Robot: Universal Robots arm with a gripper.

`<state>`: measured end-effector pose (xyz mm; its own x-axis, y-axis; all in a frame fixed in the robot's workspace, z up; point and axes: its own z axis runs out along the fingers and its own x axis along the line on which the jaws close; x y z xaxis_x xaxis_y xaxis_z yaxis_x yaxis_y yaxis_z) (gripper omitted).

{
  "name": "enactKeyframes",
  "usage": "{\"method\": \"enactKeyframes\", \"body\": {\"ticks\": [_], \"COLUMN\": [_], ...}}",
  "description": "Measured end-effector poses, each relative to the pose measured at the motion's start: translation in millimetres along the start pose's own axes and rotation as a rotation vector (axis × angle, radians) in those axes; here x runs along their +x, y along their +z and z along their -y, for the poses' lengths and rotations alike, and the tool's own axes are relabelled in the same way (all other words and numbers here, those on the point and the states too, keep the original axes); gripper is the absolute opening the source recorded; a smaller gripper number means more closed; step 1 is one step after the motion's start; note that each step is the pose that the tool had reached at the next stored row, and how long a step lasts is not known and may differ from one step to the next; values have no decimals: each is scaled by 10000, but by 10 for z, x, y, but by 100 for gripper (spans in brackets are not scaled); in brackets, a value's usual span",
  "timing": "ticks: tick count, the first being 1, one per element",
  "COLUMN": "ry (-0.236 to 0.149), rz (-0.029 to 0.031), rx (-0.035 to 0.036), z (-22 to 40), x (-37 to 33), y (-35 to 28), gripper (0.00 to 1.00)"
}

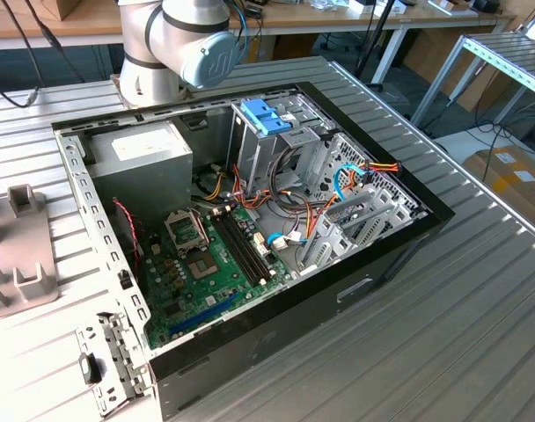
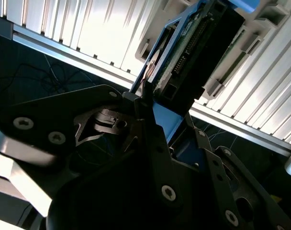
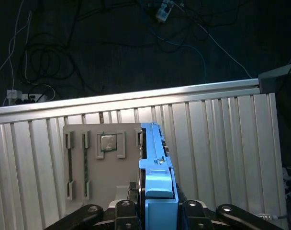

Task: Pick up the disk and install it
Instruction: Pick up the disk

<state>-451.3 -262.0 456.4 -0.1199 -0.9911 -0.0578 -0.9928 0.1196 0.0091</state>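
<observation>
claw (image 3: 160, 210) grips disk (image 3: 156, 148) | grey holder (image 3: 102, 167) alongside | ribbed table (image 3: 222, 143) beneath

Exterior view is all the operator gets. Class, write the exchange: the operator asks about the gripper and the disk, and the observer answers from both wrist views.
Operator: Does the gripper have the disk?
Observer: Yes. In the first wrist view the gripper is closed on the disk, which is seen edge-on with a finger on either side.
Operator: What lies beyond it?
Observer: A grey holder on the ribbed table, with a small square chip seated in it.
Operator: Which part of the disk points away from the gripper?
Observer: In the second wrist view, its dark end with the connector pins.
</observation>
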Motion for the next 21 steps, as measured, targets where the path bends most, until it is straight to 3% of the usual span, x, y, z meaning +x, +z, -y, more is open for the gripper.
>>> {"method": "enactKeyframes", "body": {"ticks": [21], "ry": [0], "rz": [14], "rx": [-2], "z": [-2], "x": [-15], "y": [-252], "gripper": [37]}}
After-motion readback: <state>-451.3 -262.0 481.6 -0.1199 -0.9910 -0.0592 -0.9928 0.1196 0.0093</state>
